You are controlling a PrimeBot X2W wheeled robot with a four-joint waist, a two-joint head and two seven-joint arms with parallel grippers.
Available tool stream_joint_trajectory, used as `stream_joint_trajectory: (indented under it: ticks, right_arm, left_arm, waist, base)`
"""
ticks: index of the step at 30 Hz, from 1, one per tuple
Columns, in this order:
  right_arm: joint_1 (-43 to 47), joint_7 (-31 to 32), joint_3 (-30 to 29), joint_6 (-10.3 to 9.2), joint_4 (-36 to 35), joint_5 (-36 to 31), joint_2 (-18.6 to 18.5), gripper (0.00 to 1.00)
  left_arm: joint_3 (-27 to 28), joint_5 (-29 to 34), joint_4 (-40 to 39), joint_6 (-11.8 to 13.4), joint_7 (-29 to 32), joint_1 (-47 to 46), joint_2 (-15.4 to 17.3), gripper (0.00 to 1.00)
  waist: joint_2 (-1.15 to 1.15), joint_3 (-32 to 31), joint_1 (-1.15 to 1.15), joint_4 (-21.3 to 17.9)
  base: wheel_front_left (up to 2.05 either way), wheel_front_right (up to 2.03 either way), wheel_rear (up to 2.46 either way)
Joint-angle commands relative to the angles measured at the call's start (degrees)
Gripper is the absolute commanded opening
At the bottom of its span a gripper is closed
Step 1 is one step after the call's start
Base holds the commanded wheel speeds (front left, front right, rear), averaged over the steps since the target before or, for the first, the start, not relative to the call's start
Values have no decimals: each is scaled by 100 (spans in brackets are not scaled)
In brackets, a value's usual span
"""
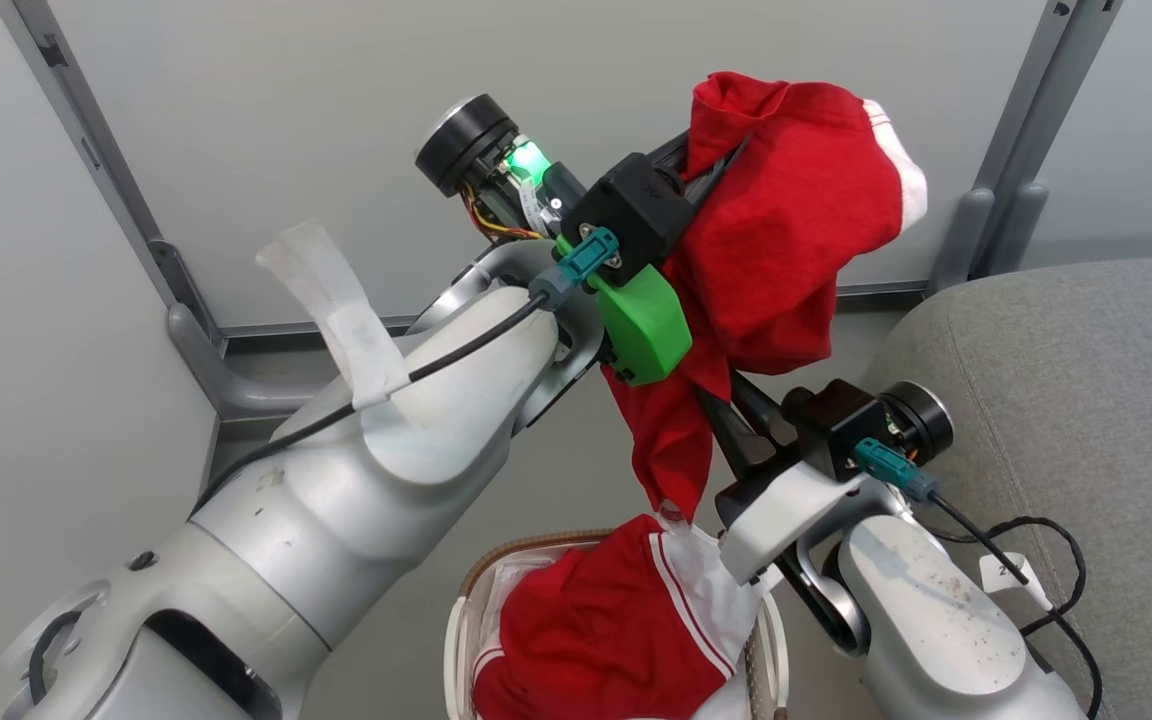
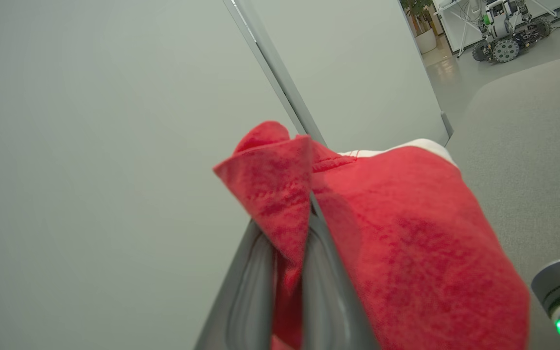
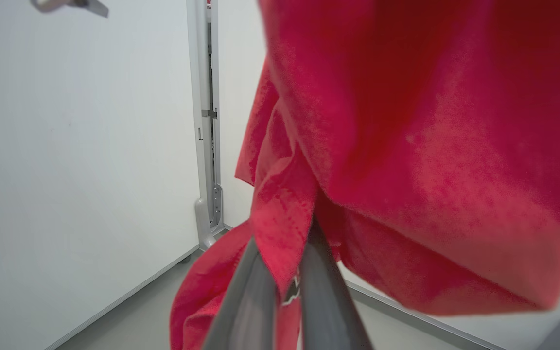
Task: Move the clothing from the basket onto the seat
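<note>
While your left end effector (image 2: 293, 243) and right end effector (image 3: 289, 257) clamp one garment (image 1: 776, 230) aloft at upper centre, the second garment (image 1: 596, 630) lies in the basket (image 1: 526, 552), neither on the seat (image 1: 1066, 380).

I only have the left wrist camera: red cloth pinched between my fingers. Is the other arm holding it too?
Observer: Yes, the right gripper is shut on a lower fold of the same red top.
Operator: Anything left in the basket?
Observer: A striped top, red with white stripes, lies in the basket below.
Operator: Does the hanging one clear it?
Observer: In the head view its lowest tip ends right above the striped top; I cannot tell whether they touch.
</note>
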Motion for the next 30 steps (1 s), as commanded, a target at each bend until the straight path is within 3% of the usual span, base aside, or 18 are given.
stream_joint_trajectory:
  ticks: [1, 7, 8, 9, 10, 11, 19, 30]
  right_arm:
    - [60, -12, -37, -2, -38, -53, -21, 0]
    - [83, -12, -207, -2, -155, -172, -21, 0]
    - [81, -12, -250, -2, -181, -179, -21, 0]
    - [78, -12, -307, -2, -211, -218, -21, 0]
    - [75, -12, -348, -2, -231, -245, -20, 0]
    - [65, -12, -406, -2, -262, -282, -20, 0]
    - [78, -12, -778, -2, -382, -497, -19, 0]
    - [181, -12, -1042, -2, -460, -680, -20, 0]
  left_arm:
    - [49, -64, 46, -14, 5, 97, 0, 0]
    - [226, -187, 179, -69, 4, 376, 32, 0]
    - [264, -210, 184, -77, 4, 433, 40, 12]
    - [322, -239, 176, -78, 4, 523, 54, 39]
    - [379, -247, 144, -73, 4, 595, 71, 76]
    - [459, -241, 87, -35, 5, 686, 100, 100]
    - [1178, -203, -231, 86, 4, 1774, 284, 100]
    - [1734, 10, -289, -141, 4, 3014, 254, 100]
  waist:
    - [0, 3, 0, -15]
    - [0, -2, 0, -55]
    - [0, -1, 0, -61]
    - [0, 1, 0, -66]
    - [0, 3, 0, -70]
    - [0, 10, 0, -76]
    - [0, 72, 0, -145]
    - [0, 121, 0, -235]
  base:
    - [0, 0, 0]
    - [0, 0, 0]
    - [0, 0, 0]
    - [0, 0, 0]
    - [0, 0, 0]
    - [0, 0, 0]
    - [0, 0, 0]
    - [0, 0, 0]
